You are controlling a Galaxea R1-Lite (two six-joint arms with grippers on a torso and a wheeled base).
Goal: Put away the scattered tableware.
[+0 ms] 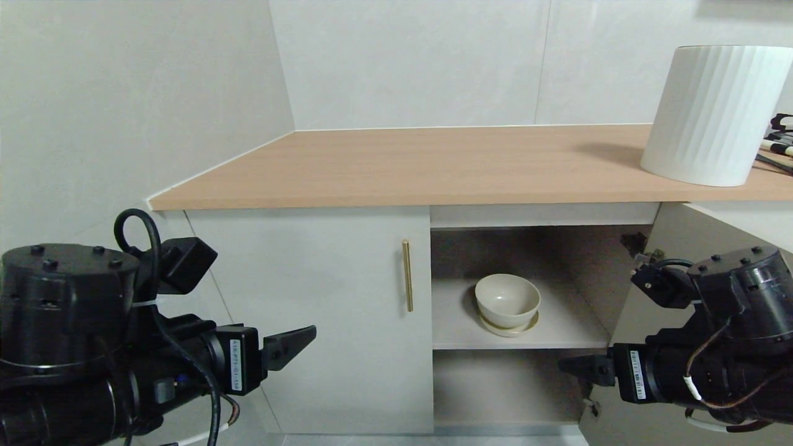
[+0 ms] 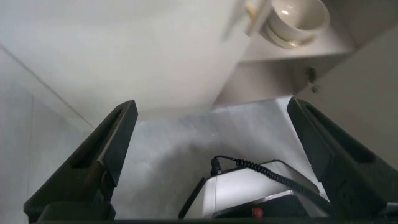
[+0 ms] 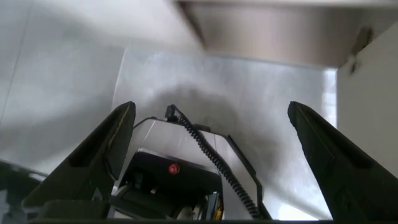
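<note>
A cream bowl (image 1: 507, 300) stands on a small matching saucer (image 1: 509, 327) on the middle shelf (image 1: 570, 325) of the open right half of the cabinet. In the left wrist view the bowl (image 2: 300, 20) sits far off, beside the gold handle. My left gripper (image 1: 291, 348) hangs low in front of the shut left door, open and holding nothing; its fingers (image 2: 99, 155) are spread wide around the gripper's middle (image 2: 211, 107). My right gripper (image 1: 573, 367) is low at the open compartment's right side, below shelf height. It is open (image 3: 211, 109) and holds nothing.
The left door (image 1: 310, 310) is shut, with a gold bar handle (image 1: 407, 275). The right door (image 1: 675, 241) stands swung open beside my right arm. On the wooden countertop (image 1: 403, 164) stands a tall white ribbed cylinder (image 1: 712, 111), with pens (image 1: 777, 145) past it.
</note>
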